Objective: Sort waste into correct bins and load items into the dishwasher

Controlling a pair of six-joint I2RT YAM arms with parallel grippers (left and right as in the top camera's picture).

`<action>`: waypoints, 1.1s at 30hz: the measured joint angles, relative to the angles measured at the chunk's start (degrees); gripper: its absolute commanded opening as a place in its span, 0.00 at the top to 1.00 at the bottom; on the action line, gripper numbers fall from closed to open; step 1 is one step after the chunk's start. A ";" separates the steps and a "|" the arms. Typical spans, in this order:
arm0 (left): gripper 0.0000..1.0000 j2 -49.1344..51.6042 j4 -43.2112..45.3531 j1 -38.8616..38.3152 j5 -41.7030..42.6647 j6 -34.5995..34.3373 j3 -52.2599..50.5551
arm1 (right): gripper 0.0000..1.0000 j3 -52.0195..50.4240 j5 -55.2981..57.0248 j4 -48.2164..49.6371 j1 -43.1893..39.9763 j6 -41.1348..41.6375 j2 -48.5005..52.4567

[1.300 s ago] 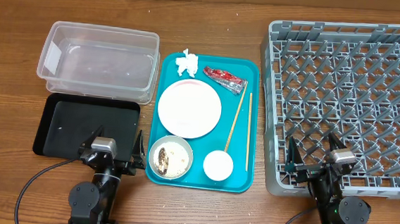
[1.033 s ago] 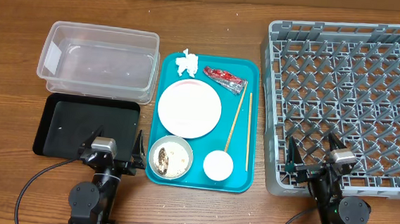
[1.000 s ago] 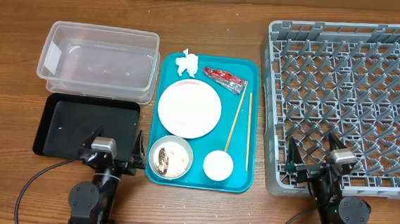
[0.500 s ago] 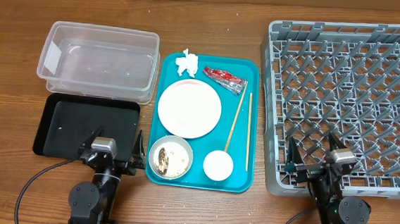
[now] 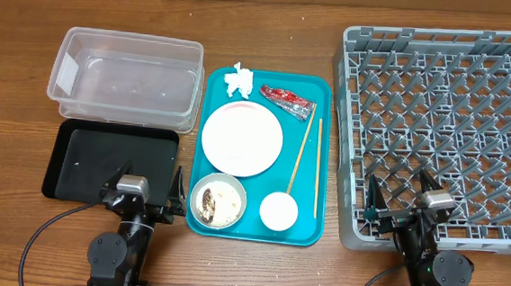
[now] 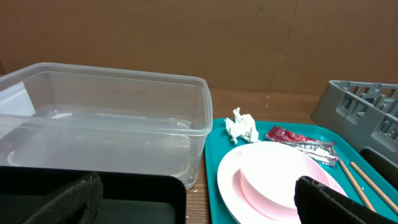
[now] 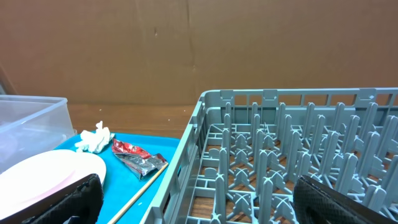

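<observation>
On the teal tray lie a white tissue, a red wrapper, a pinkish-white plate, two chopsticks, a bowl holding rice and scraps, and a small white cup. The clear tub and the black tray stand left of it; the grey dish rack stands right. My left gripper is open and empty near the black tray's front. My right gripper is open and empty at the rack's front edge. The left wrist view shows the tissue, wrapper and plate.
The wooden table extends behind the tub and rack. The right wrist view shows the rack's pegs, the wrapper and a chopstick on the teal tray.
</observation>
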 measured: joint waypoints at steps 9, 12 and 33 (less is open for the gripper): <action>0.00 0.00 0.00 0.00 0.00 0.02 0.00 | 0.00 0.00 0.00 -0.04 0.00 0.00 0.00; 0.00 0.00 0.00 0.00 0.00 0.00 0.00 | 0.00 0.00 -0.02 -0.02 0.00 -0.02 0.02; 0.00 0.00 5.01 0.00 10.82 -14.82 0.11 | 0.00 0.24 -11.87 1.46 0.00 7.43 0.02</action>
